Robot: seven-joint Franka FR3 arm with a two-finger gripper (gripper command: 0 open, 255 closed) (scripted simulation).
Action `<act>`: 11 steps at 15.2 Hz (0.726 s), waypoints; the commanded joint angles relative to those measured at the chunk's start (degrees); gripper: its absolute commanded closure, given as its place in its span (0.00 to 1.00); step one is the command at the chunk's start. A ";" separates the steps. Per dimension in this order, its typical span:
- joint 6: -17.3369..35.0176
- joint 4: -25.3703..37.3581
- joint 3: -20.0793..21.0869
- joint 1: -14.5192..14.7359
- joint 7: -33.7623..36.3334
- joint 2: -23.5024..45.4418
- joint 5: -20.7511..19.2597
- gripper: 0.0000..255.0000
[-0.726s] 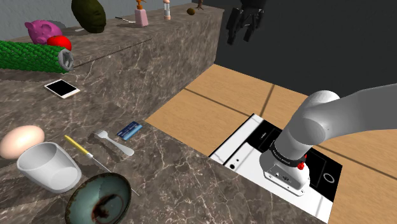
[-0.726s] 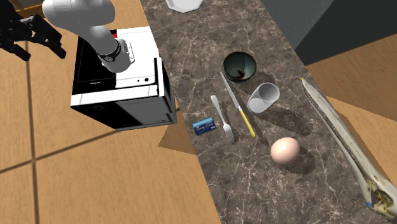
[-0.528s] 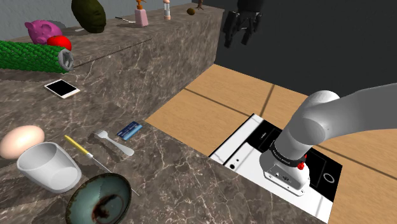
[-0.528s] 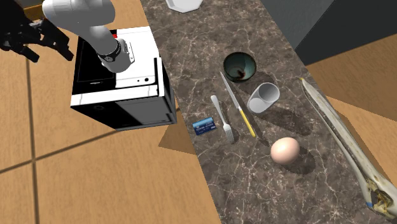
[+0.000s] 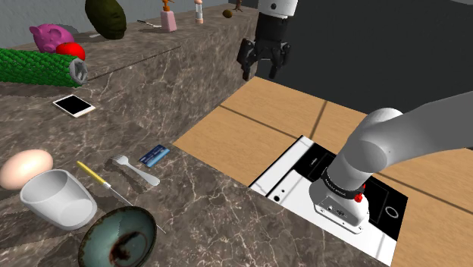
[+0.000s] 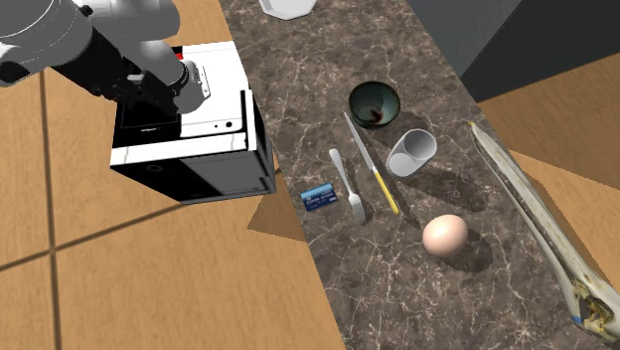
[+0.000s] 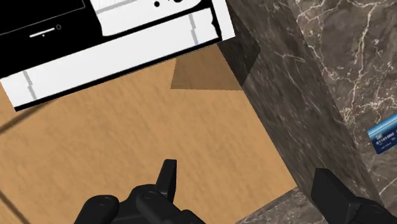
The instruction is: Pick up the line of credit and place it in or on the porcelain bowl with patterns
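Note:
The small blue card (image 5: pixel 154 155) lies flat on the dark marble counter near its edge, next to a fork; I also see the card (image 6: pixel 318 197) from above and beside my right finger (image 7: pixel 385 135). The dark greenish bowl (image 5: pixel 117 239) with a reddish blotch inside stands at the counter's near end, past a knife and a cup from the card (image 6: pixel 375 103). My black gripper (image 5: pixel 259 73) hangs open and empty in the air over the wooden floor, well off the counter. Its fingers stand wide apart (image 7: pixel 249 184), pointing down at floor and counter edge.
Fork (image 5: pixel 136 171), yellow-handled knife (image 5: pixel 95 176) and white cup (image 5: pixel 57 199) lie between card and bowl, an egg off to the side. A phone (image 5: pixel 73 105) lies farther back. A long pale bone-like object (image 6: pixel 537 214) runs along the counter's far side. The stand (image 5: pixel 333 197) sits on the floor.
The gripper has come down and moved toward the shoulder view's left, nearer the counter's side. It stays open. Nothing on the counter has moved.

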 commanded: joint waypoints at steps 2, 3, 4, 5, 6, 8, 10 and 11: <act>3.20 -0.95 3.53 0.00 7.21 3.17 4.05 0.00; 4.22 -0.97 4.60 -0.04 9.40 4.40 5.26 0.00; 5.29 -0.92 5.65 -0.08 11.57 5.70 6.45 0.00; 6.41 -0.80 6.70 -0.12 13.72 7.09 7.60 0.00; 7.58 -0.62 7.73 -0.16 15.84 8.54 8.71 0.00; 10.05 -0.05 9.77 -0.25 20.03 11.67 10.80 0.00; 12.69 0.77 11.76 -0.36 24.13 15.09 12.68 0.00; 14.06 1.28 12.73 -0.42 26.16 16.90 13.53 0.00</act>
